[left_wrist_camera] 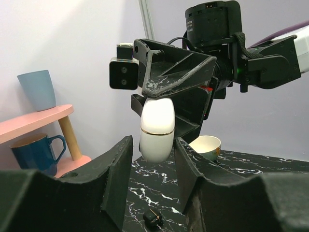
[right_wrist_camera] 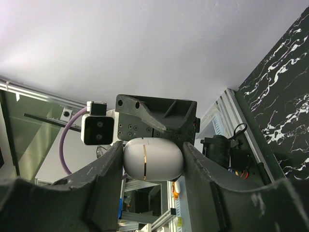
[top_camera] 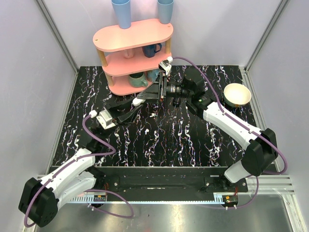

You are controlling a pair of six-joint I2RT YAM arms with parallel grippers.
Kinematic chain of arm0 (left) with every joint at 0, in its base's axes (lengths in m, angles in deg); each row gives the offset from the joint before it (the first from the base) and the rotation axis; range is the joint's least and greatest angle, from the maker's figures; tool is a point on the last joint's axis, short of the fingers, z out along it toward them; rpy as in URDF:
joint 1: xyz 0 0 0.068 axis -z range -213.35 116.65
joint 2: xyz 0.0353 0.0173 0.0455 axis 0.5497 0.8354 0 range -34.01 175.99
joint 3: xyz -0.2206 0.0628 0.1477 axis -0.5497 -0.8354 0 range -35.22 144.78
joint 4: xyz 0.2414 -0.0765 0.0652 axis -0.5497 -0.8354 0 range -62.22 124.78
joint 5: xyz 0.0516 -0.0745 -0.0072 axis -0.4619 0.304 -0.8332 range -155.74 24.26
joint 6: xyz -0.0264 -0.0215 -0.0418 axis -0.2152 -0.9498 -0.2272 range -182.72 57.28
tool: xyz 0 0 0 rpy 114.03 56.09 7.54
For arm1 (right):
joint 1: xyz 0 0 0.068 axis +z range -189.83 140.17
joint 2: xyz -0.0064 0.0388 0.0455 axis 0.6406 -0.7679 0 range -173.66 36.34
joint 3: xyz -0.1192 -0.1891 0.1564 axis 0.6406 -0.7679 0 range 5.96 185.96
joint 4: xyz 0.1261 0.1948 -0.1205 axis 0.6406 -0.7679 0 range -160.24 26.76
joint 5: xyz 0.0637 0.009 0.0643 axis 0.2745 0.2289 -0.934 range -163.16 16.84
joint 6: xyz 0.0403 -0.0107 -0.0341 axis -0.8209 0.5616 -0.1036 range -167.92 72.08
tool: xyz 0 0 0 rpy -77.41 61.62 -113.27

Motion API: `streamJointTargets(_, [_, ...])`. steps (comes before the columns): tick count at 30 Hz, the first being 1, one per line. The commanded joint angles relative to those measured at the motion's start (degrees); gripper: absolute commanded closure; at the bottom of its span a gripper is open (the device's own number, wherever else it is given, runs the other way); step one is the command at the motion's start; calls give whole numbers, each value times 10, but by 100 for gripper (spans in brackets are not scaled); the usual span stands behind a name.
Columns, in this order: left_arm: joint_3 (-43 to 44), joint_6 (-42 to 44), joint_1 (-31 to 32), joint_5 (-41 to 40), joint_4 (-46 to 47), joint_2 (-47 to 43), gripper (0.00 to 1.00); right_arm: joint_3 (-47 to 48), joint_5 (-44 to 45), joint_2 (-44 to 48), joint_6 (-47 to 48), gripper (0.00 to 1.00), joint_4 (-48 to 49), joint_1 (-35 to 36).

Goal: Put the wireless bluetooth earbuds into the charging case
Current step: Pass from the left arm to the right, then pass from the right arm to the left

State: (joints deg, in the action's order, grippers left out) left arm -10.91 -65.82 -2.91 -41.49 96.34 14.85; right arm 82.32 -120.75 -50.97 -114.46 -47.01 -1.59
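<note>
The charging case [left_wrist_camera: 157, 128] is a smooth, glossy white egg-shaped shell with a thin gold seam round its middle, lid shut. It hangs in the air above the bench [top_camera: 159, 140], toward 10 o'clock from the bench's middle, near the pink shelf [top_camera: 133, 36]. The right fingers [right_wrist_camera: 108, 174] clamp it on both sides. The left fingers [left_wrist_camera: 118, 164] flank its lower end, slightly parted — a gap shows on one side.
</note>
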Motion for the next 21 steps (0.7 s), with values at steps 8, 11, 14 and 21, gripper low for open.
streamJointTargets(8, [11,-17,0,-7,70,15,58,12,-9,-6,-15,70,29,4])
streamJointTargets(11, [13,-24,0,-6,84,24,58,13,-10,-8,-15,70,28,4])
streamJointTargets(14, [15,-28,0,-4,94,31,61,14,-11,-9,-16,70,29,3])
streamJointTargets(21, [21,-25,0,11,88,37,80,13,-12,-9,-17,69,35,4])
